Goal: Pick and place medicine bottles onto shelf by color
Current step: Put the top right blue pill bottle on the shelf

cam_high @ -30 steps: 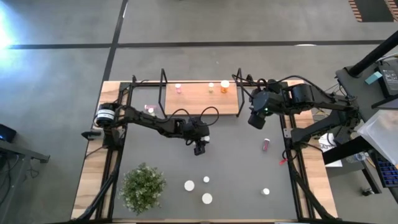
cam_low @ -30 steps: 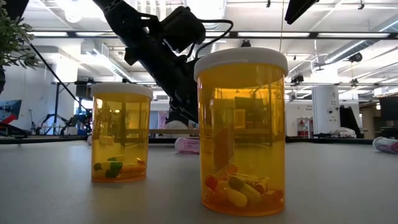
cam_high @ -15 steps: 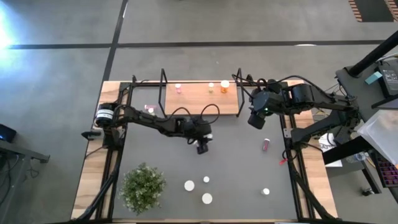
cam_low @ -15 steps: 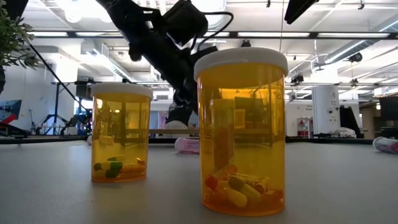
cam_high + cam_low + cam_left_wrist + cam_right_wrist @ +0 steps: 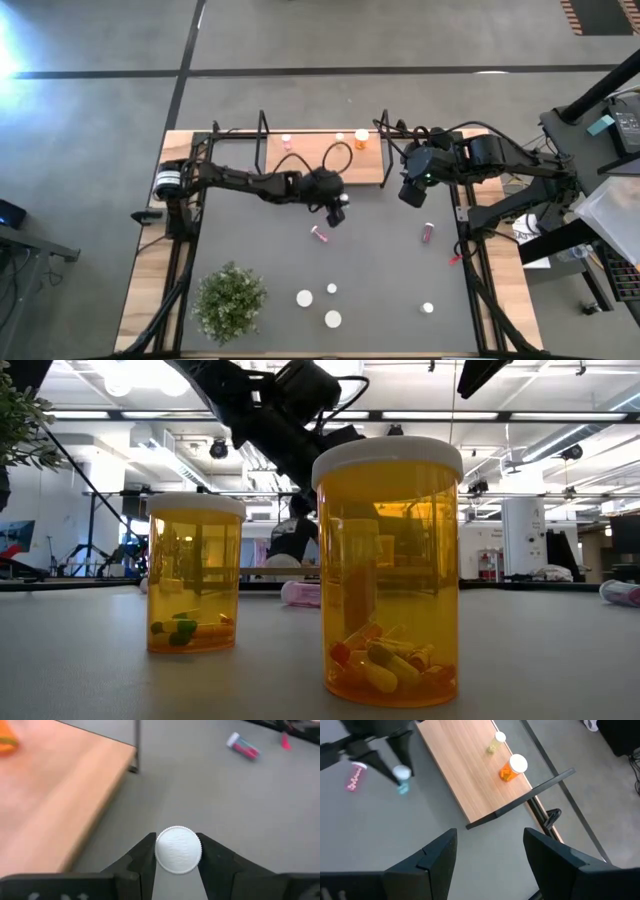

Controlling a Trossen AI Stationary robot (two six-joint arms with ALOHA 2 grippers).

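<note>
My left gripper (image 5: 340,207) is shut on a small bottle with a white cap (image 5: 178,851) and a pale bluish body (image 5: 402,787), above the mat just in front of the shelf (image 5: 325,157). The shelf is a light wooden board with black wire ends. A pink bottle (image 5: 287,141), a tiny yellowish one (image 5: 339,138) and an orange one (image 5: 361,136) stand on its far edge. Another pink bottle (image 5: 320,234) lies on its side on the mat, near the left gripper. My right gripper (image 5: 408,193) hangs open and empty to the right of the shelf. My left gripper pinches the bottle between its two fingers at the white cap's rim (image 5: 159,851), one finger on each side. The fingers come from above and point down. The bottle hangs tilted below them, its body (image 5: 402,787) clear of the mat.
A reddish bottle (image 5: 428,232) lies on the mat at the right. Several white-capped bottles (image 5: 304,298) stand near the front edge; two orange ones (image 5: 390,570) fill the low view. A green potted plant (image 5: 230,300) stands at the front left.
My left gripper has risen and gone toward the table's far edge and a little right, toward the shelf, carrying the white-capped bottle clear of the mat. The pink bottle lying where the gripper was has stayed on the mat.
</note>
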